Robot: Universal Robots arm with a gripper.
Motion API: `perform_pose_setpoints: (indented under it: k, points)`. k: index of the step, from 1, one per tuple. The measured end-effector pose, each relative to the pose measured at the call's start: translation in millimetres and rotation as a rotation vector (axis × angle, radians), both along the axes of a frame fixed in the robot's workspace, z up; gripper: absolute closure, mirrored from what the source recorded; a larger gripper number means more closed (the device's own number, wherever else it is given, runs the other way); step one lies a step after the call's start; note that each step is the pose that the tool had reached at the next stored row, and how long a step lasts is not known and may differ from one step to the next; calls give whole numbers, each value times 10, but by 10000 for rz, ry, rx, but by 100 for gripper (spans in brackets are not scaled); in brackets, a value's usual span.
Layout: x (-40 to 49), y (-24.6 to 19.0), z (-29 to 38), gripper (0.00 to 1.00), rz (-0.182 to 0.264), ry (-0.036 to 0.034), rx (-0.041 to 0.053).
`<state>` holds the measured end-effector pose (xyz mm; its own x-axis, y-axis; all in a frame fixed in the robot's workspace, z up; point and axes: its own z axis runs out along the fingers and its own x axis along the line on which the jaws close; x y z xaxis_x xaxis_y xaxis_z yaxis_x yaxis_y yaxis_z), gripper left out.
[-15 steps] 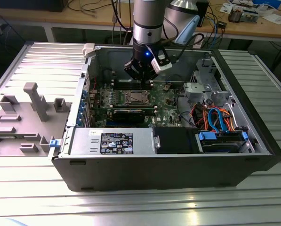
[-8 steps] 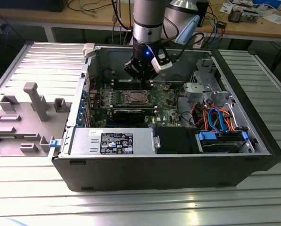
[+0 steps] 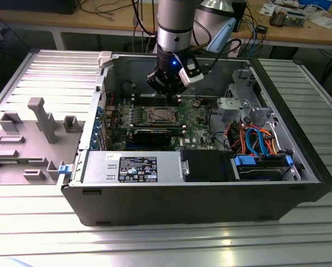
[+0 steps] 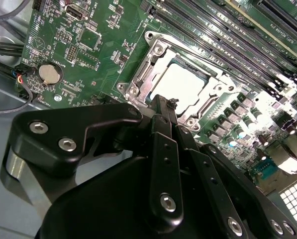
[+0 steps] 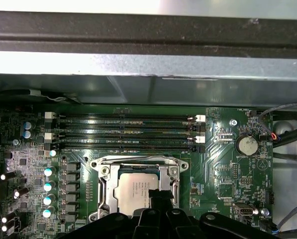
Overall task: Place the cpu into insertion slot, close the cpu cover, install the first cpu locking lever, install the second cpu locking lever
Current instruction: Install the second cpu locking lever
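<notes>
In the exterior view the arm reaches down into an open computer case lying on a ribbed metal counter. Its black hand hangs just above the far edge of the insertion slot on the green motherboard.

In the second wrist view the cpu, a flat square with a dull silver top, lies face up in the slot, framed by the thin grey metal cpu cover. The hand's black fingers meet at their tips, closed on nothing, beside the cover's corner. A round coin battery sits apart.

In the first wrist view the cpu lies square to the long black memory slots beside it.
</notes>
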<state>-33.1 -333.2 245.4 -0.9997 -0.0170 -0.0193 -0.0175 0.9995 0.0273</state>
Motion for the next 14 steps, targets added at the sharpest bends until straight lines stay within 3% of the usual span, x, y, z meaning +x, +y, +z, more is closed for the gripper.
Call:
perform_pose_setpoints:
  k: [9,14]
  points:
    - [0,-1,2,89,0,1,-1]
    - [0,-1,42,89,0,-1,-1]
